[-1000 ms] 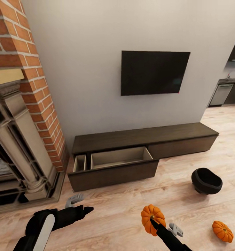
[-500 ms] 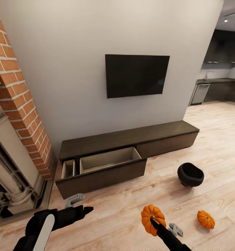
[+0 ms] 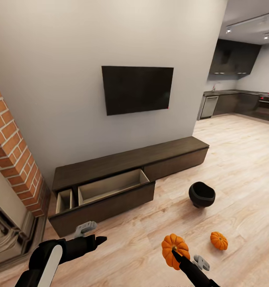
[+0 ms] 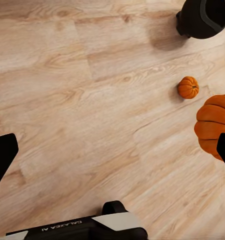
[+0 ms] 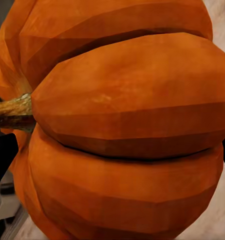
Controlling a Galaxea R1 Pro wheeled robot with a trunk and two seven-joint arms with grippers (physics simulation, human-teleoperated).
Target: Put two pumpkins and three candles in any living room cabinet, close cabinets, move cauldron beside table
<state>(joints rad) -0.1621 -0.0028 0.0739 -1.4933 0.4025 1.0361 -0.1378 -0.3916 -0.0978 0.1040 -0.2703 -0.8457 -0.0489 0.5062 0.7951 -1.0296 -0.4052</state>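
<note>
Pumpkins two, one (image 3: 175, 246) held in right tool (image 3: 176, 252), one (image 3: 218, 240) on wood floor (image 3: 238, 191), cauldron (image 3: 201, 194) one, cabinet (image 3: 110, 187) drawer open, left tool (image 3: 95, 240) spread empty.

The left arm (image 4: 75, 227) bears the lettering "GALAXEA AI".

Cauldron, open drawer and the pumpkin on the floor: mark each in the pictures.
cauldron (image 3: 201, 194), head view, on its dark inner hollow.
open drawer (image 3: 110, 187), head view, on its pale beige inside.
pumpkin on the floor (image 3: 218, 240), head view, on its ribbed top.
</note>
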